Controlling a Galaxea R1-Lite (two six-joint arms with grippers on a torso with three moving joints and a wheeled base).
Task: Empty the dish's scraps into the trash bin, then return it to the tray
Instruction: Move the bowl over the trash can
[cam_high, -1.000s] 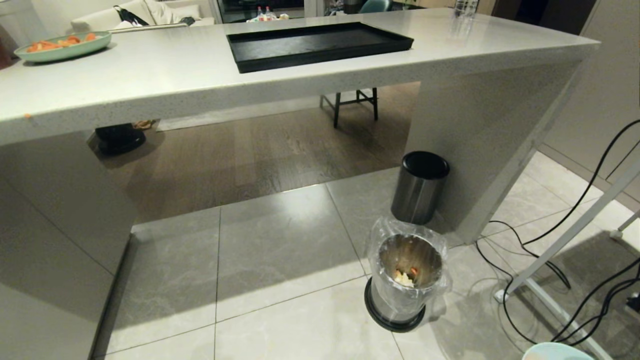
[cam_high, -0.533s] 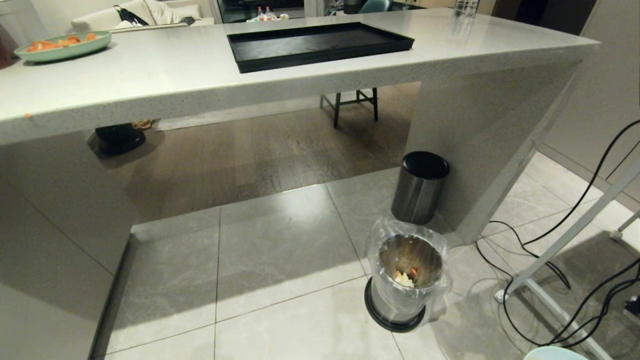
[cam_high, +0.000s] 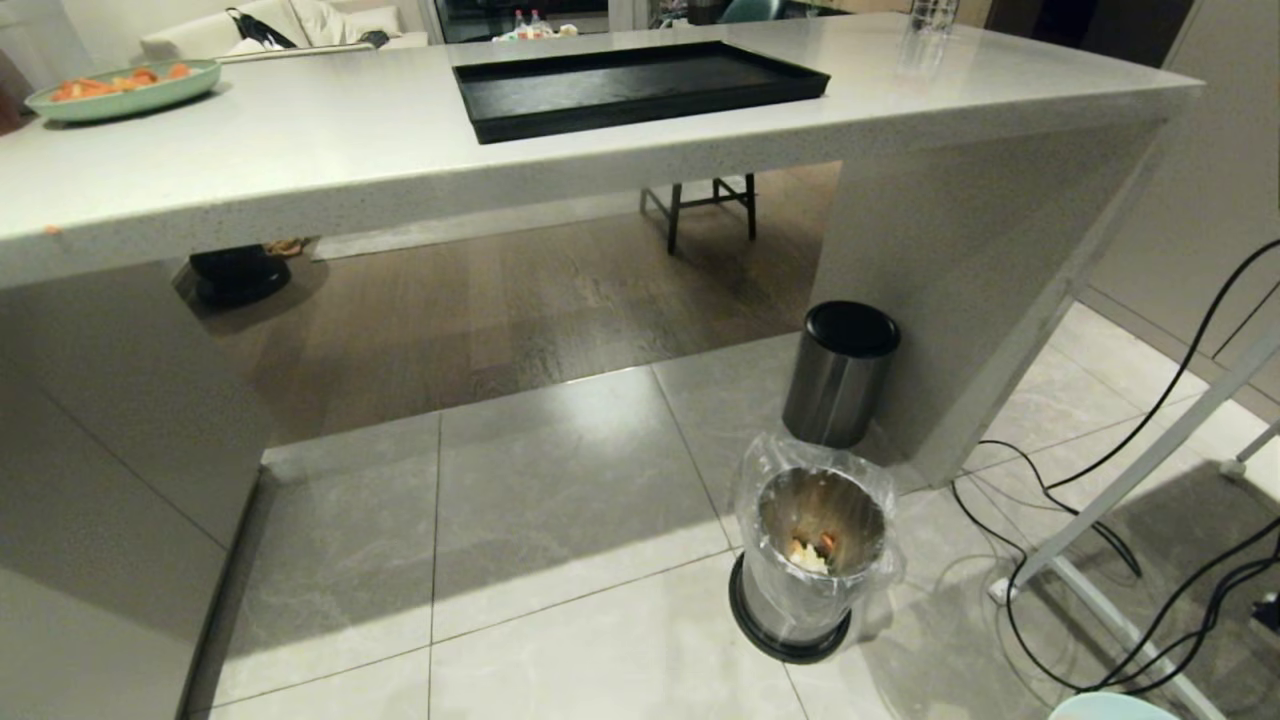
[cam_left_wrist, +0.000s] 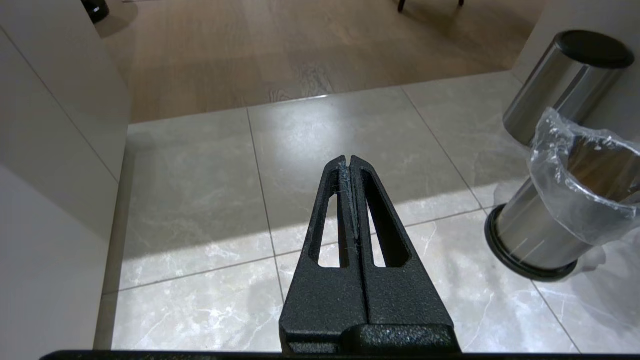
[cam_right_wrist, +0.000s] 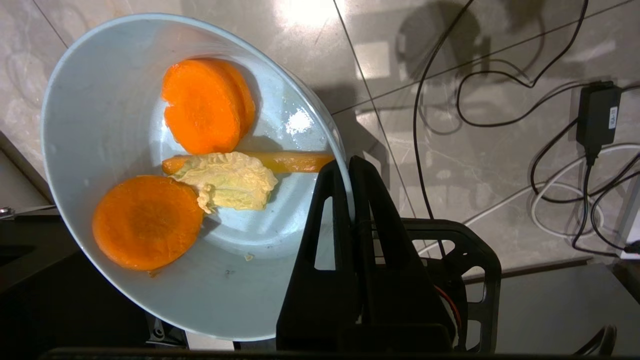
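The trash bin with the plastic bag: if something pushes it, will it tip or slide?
The trash bin looks tall and narrow, so a high push may tip it. It is probably light, holding few scraps. Its black base ring might grip the tiles.

Open floor tile was seen ahead of the closed left pincer (cam_left_wrist: 349, 162). The trash bin (cam_high: 815, 560) stood off to its right with its mouth unobstructed, crowded behind by the black-lidded cylinder (cam_high: 840, 372) and flanked by cables (cam_high: 1080, 560).
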